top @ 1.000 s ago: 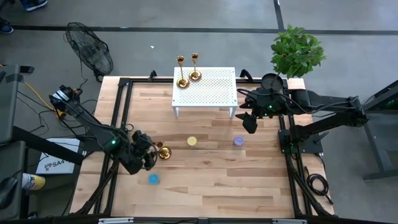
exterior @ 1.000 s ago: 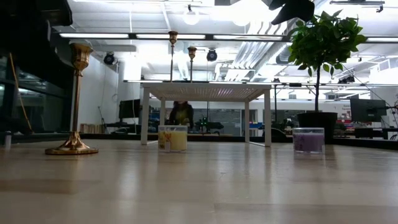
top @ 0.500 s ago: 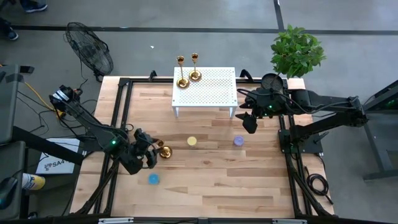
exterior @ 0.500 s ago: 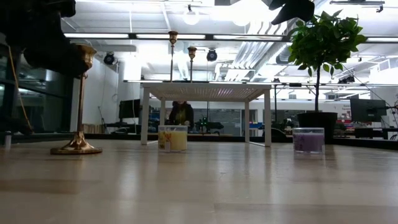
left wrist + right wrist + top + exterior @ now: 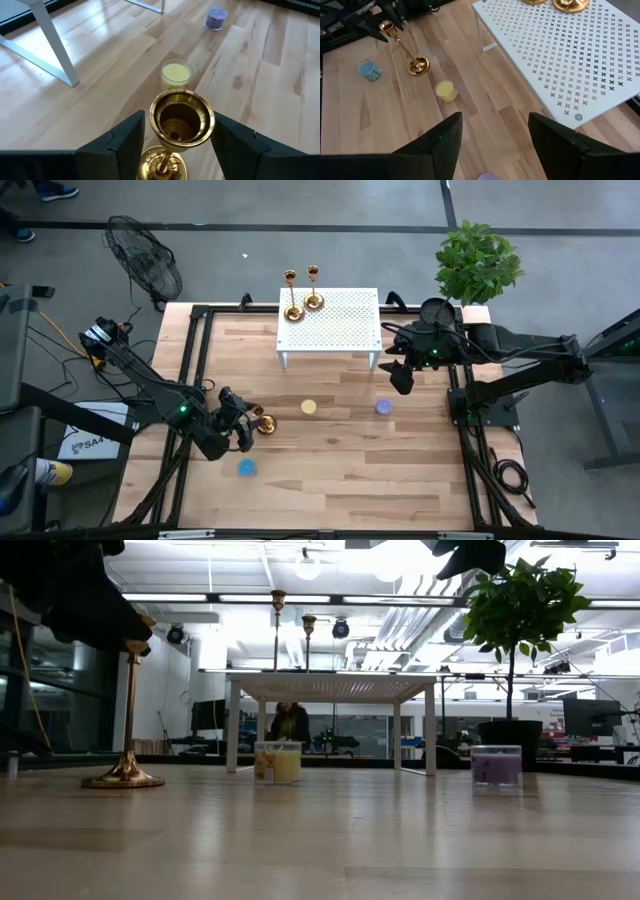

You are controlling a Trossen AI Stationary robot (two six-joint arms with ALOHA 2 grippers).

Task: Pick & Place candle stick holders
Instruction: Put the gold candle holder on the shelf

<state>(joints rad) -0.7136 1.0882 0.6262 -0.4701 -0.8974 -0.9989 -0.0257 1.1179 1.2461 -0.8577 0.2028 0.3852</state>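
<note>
One brass candle stick holder (image 5: 263,422) stands on its round base (image 5: 122,778) on the wooden table, left of centre. My left gripper (image 5: 180,122) is open, and its two fingers stand on either side of the holder's top cup (image 5: 182,117). In the low view the gripper (image 5: 115,625) covers the cup from above. Two more brass holders (image 5: 292,310) (image 5: 314,300) stand on the white perforated stand (image 5: 345,320) at the far edge. My right gripper (image 5: 402,377) is open and empty, hanging in the air by the stand's right front corner. My left gripper has one finger (image 5: 131,137) on each side of the holder's top cup (image 5: 200,107), coming slanted downward from the table's left side. The gaps are very narrow, and I cannot tell whether the fingers touch the cup. The holder stands on its base on the table.
A yellow candle (image 5: 308,407), a purple candle (image 5: 383,407) and a blue candle (image 5: 246,468) sit on the table. A potted plant (image 5: 478,260) stands at the far right corner. A fan (image 5: 145,255) stands on the floor beyond the far left corner.
My left gripper has moved toward the holder and come around its top cup, which stood free a second ago. The holder has shifted a little toward the table's right and stayed on its base. My right arm has kept still.
</note>
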